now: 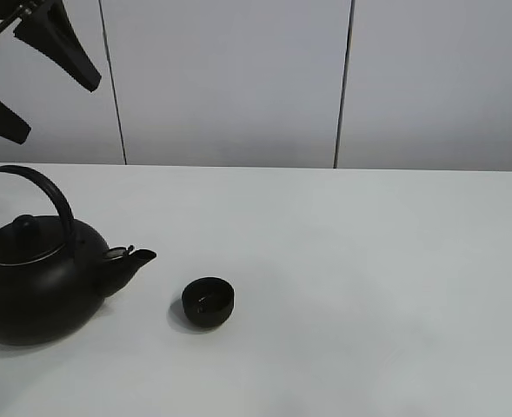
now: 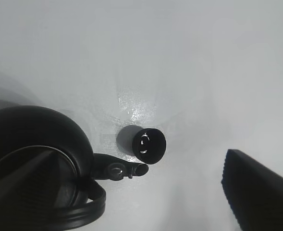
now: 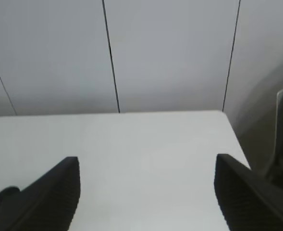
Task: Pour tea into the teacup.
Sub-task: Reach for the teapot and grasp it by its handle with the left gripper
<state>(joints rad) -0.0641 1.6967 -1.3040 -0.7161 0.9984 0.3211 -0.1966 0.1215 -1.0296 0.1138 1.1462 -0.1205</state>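
Note:
The teacup (image 1: 208,301), small, round and matte black, stands on the white table (image 1: 369,278) just right of the spout of the big black teapot (image 1: 38,282). My left gripper (image 1: 56,109) is open and empty, high above the teapot at the upper left. In the left wrist view the teacup (image 2: 149,145) sits beside the teapot (image 2: 35,144) spout, far below the open left gripper (image 2: 136,166). My right gripper (image 3: 147,161) is open and empty over the table; it does not show in the exterior view.
A grey panelled wall (image 1: 238,78) stands behind the table's far edge. The right wrist view shows the table's far corner (image 3: 223,113) and a small dark rounded thing (image 3: 6,195) that I cannot identify.

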